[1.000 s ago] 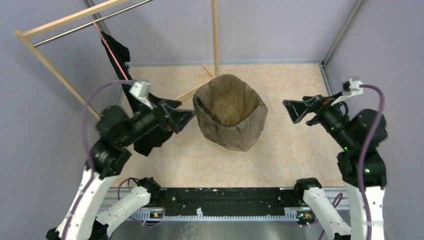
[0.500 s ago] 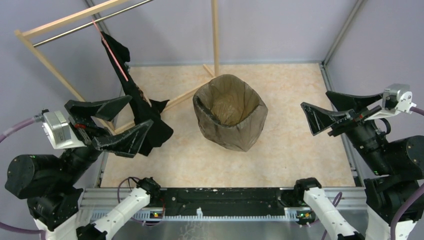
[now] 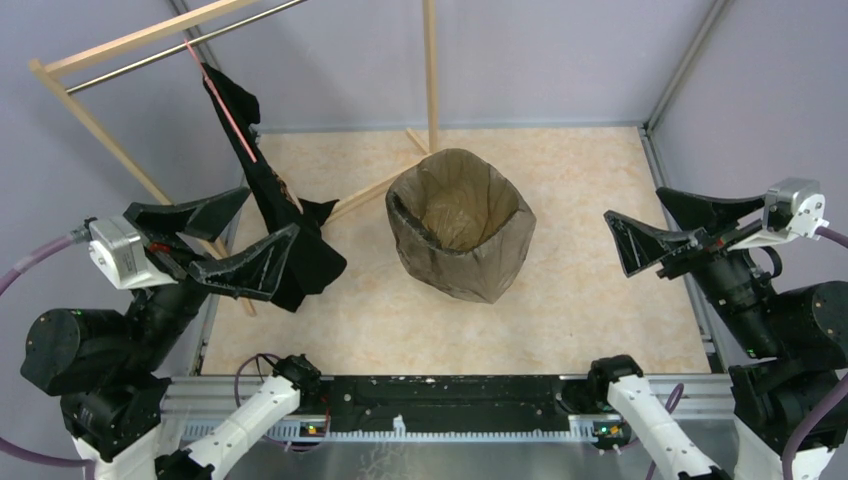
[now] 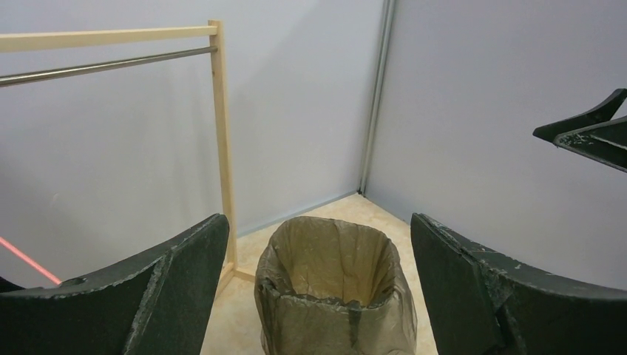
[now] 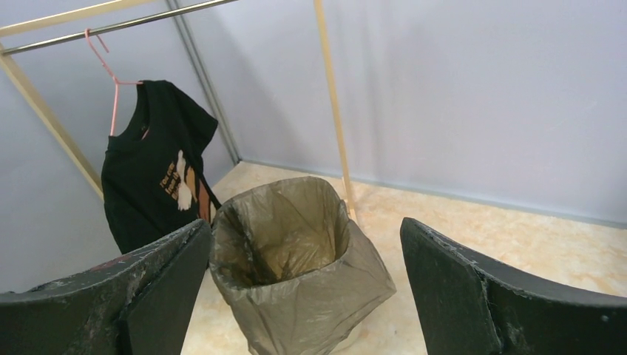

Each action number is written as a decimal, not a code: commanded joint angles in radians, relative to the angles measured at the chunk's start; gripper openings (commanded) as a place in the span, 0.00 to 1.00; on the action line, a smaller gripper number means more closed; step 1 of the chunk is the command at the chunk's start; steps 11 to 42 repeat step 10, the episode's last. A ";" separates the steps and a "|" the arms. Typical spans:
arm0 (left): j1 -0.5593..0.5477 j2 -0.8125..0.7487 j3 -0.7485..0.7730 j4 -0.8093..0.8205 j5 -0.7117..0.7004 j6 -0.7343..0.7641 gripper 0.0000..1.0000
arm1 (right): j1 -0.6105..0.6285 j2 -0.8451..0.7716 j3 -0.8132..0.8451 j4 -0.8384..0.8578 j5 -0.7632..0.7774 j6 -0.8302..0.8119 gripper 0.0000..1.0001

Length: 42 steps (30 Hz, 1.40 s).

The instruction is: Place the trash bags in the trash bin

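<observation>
Drawn back from the trash bin (image 3: 470, 268) toward left and right frame edges; left jaws and right jaws spread wide, empty; bin unmoved.

Walls (image 3: 560, 50) were plain pale lilac-grey panels on three sides, joined by thin metal posts (image 3: 685, 62) at the far corners. The counter (image 3: 590, 160) had a beige marbled surface, lit evenly, w/ soft shadows only. A light wooden rack (image 3: 431, 70) stood at the back, towards the left of the top view, w/ a metal rod (image 3: 180, 47) just under its top bar. From the rod hung a pink hanger (image 3: 220, 101) w/ a black T-shirt (image 5: 148, 170), small light print on the front.
</observation>
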 commanded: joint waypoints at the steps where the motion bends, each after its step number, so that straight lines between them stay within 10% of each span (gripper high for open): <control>1: -0.002 0.016 0.002 0.015 -0.026 0.013 0.99 | 0.026 -0.016 -0.008 0.036 0.045 -0.011 0.99; 42: -0.001 0.024 -0.012 0.028 -0.031 0.002 0.99 | 0.051 -0.035 -0.065 0.043 0.111 -0.022 0.99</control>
